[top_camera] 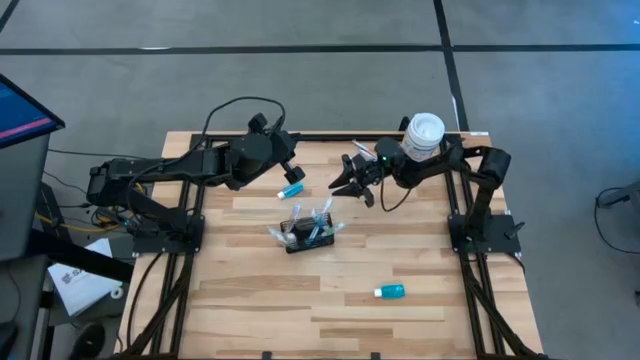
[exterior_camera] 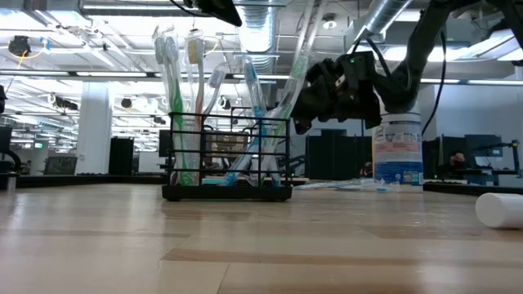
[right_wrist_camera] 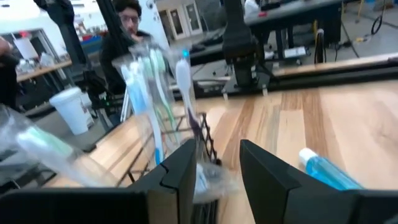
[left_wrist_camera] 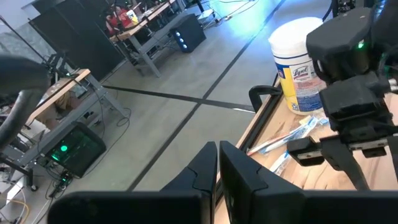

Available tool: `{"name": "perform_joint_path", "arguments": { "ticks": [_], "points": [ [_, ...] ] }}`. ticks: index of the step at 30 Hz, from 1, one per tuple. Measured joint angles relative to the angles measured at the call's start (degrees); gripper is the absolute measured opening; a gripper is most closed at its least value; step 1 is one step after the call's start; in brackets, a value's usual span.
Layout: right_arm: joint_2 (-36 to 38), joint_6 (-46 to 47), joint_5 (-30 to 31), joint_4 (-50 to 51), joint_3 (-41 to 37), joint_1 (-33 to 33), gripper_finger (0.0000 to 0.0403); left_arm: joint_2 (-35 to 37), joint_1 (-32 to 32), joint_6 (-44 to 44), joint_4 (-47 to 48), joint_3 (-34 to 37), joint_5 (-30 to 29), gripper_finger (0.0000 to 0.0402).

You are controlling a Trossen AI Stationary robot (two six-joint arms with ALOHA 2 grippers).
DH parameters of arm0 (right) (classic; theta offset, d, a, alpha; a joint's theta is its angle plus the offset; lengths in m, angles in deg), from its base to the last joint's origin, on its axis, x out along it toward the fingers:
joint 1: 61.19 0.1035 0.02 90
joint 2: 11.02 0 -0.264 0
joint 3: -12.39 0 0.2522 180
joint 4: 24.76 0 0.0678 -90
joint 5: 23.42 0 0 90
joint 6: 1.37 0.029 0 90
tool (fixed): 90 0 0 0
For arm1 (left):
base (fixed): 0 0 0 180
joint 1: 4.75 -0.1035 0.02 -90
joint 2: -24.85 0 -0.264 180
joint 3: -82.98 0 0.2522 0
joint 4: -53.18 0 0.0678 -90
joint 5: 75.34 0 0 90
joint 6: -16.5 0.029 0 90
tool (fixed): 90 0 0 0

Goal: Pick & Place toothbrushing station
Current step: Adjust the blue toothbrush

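The toothbrushing station [top_camera: 305, 235] is a small black wire-mesh holder standing on its base mid-table, with several toothbrushes [exterior_camera: 196, 90] upright in it. My right gripper [top_camera: 350, 188] hovers open just beyond the holder's far right side, pointing about level toward it; the right wrist view shows the holder [right_wrist_camera: 199, 134] ahead of the open fingers. My left gripper [top_camera: 293, 170] hangs shut above the far middle of the table, over a blue tube [top_camera: 291, 188], and holds nothing.
A white round canister [top_camera: 424, 133] stands at the far right edge, with wrapped toothbrushes [left_wrist_camera: 289, 134] lying on the table beside it. A second blue tube [top_camera: 390, 291] lies near the front right. Bare wood stretches across the near half of the table.
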State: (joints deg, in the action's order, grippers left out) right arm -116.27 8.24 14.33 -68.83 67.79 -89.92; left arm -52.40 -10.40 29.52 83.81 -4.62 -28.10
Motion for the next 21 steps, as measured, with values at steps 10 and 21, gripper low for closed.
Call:
{"name": "perform_joint_path", "arguments": {
  "ticks": [10, 21],
  "points": [
    [0.00, -2.95, -0.07, 4.21, 0.62, -0.31, 0.0114, 0.00, 0.00, 0.00, 0.02, 0.00, 0.01, 0.0012],
    [0.00, -4.22, 1.55, 5.56, 0.62, -0.84, 0.0114, 0.00, 0.00, 0.01, 0.01, 0.00, 0.00, 0.0012]
  ]
}}
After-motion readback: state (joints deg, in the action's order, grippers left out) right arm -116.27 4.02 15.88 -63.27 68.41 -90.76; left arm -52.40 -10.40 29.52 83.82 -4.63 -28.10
